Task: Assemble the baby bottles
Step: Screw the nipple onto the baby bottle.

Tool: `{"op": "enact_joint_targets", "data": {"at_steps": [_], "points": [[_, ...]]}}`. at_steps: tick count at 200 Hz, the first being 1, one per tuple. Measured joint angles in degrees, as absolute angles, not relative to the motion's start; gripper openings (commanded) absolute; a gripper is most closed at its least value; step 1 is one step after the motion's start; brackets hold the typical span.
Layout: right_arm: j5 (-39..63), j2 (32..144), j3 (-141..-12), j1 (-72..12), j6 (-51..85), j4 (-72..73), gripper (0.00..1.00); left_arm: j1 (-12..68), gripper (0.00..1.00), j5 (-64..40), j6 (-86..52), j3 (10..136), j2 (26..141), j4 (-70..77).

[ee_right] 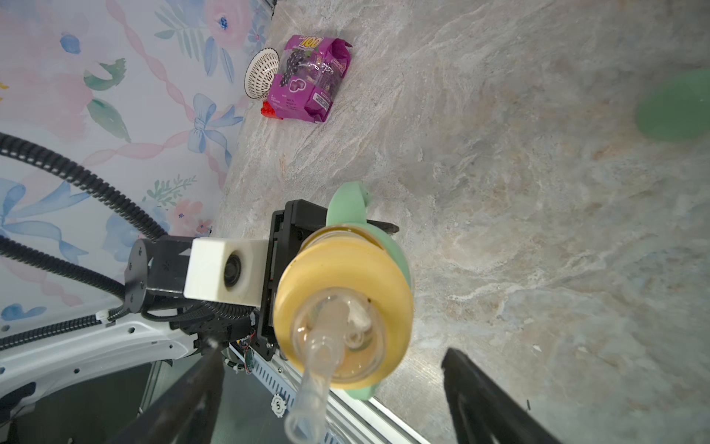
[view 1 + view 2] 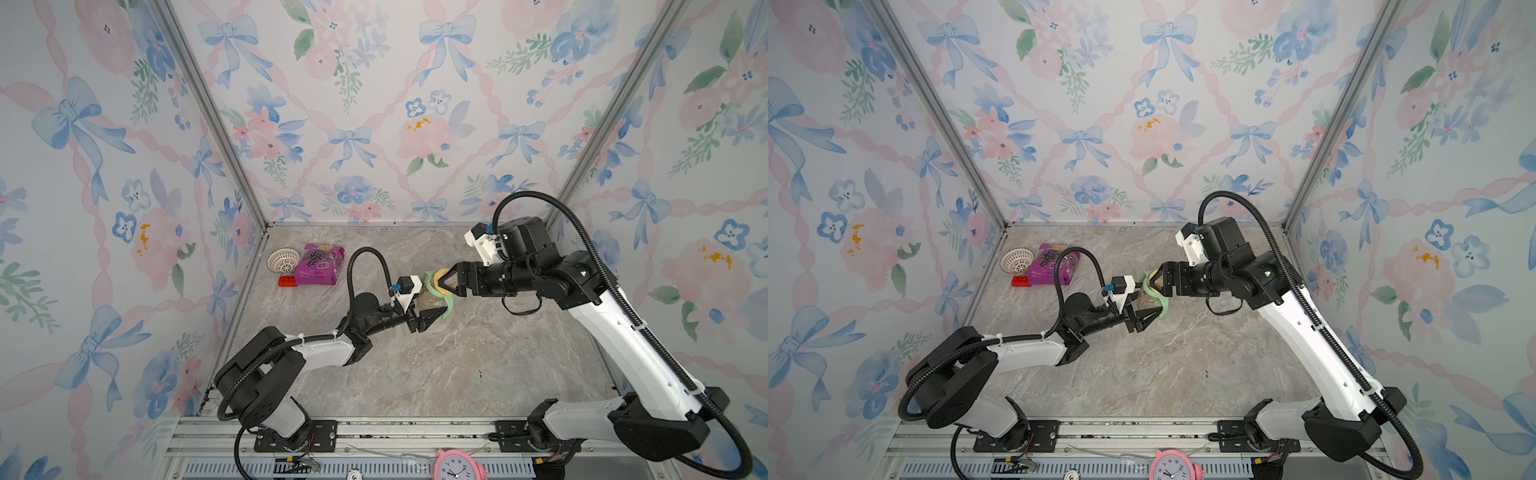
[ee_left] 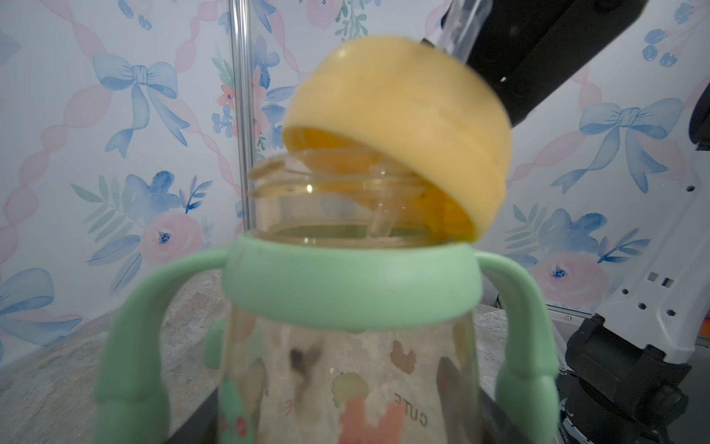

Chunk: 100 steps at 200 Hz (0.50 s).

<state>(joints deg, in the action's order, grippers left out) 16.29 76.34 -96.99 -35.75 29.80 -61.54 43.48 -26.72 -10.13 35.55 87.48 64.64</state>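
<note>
Collar [image 3: 403, 103] tilted on jar [image 3: 345, 369] rim, left fingers [image 2: 430, 319] pinching jar, right fingers [image 1: 472, 388] spread beside collar, tabletop [image 2: 457, 374] open around.

Two white-shelled arms [image 2: 623, 353] with black joints, black corrugated cable conduits [image 2: 368, 249] and white wrist-camera housings [image 2: 482, 245].

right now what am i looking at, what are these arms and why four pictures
Two robot arms are mounted at the near edge of a marble table. Two pictures look down from overhead; the other two come from cameras on each arm's wrist. The left tool is shut on a clear baby bottle jar wearing a green handled ring. A yellow collar with a straw sits tilted on its mouth, between the open jaws of the right tool. In the far corner are a purple packet, a white basket and a red block.
</note>
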Motion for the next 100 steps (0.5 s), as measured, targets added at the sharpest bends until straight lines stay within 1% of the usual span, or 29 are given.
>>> {"op": "enact_joint_targets", "data": {"at_steps": [30, 40, 69, 100], "points": [[16.32, 77.56, -96.99, -35.86, 30.65, -61.54, 0.76, 43.48, 0.01, -26.92, -10.09, 35.51, 87.48, 64.64], [16.29, 78.04, -96.99, -35.86, 31.0, -61.54, 0.71, 43.48, 0.01, -26.94, -10.02, 35.51, 87.48, 64.64], [16.34, 79.46, -96.99, -35.88, 31.22, -61.54, 0.65, 43.48, 0.01, -27.07, -9.5, 35.51, 87.48, 64.62], [16.27, 79.99, -97.06, -36.25, 31.51, -61.58, 0.53, 43.48, 0.01, -27.07, -9.23, 35.2, 87.48, 64.23]]}}
